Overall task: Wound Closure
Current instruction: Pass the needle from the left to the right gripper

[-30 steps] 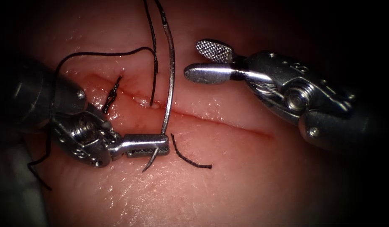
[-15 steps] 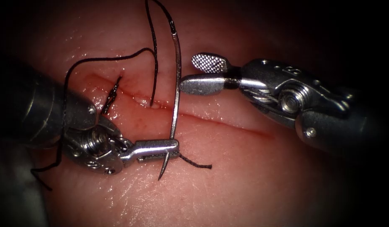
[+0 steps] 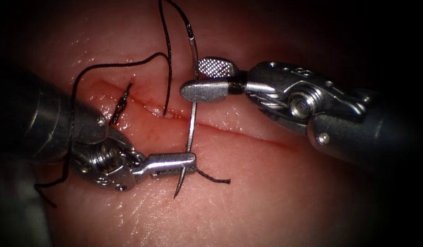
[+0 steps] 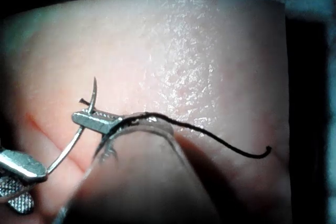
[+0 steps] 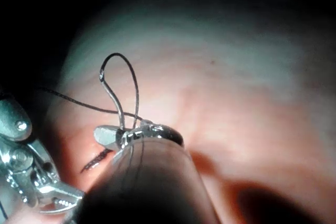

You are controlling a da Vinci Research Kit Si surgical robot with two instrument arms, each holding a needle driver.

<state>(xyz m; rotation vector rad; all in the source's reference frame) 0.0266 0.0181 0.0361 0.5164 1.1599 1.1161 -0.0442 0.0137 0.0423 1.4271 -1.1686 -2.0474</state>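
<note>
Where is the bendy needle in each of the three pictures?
Endoscope view: the needle runs up and down across the cut, held near its point by the left tool, with the right tool open around its upper part.
Left wrist view: the needle curves between both tools.
Right wrist view: the needle rises from the right tool.
Shared landmark: the left tool holding the needle.

Pale pink tissue (image 3: pixel 275 196) glistens, its cut (image 3: pixel 248 135) a red line. Black thread (image 3: pixel 115 64). The silvery needle (image 3: pixel 191 123) shines. Both steel-grey tools; the right tool (image 3: pixel 200 78) shows a cross-hatched jaw face.
</note>
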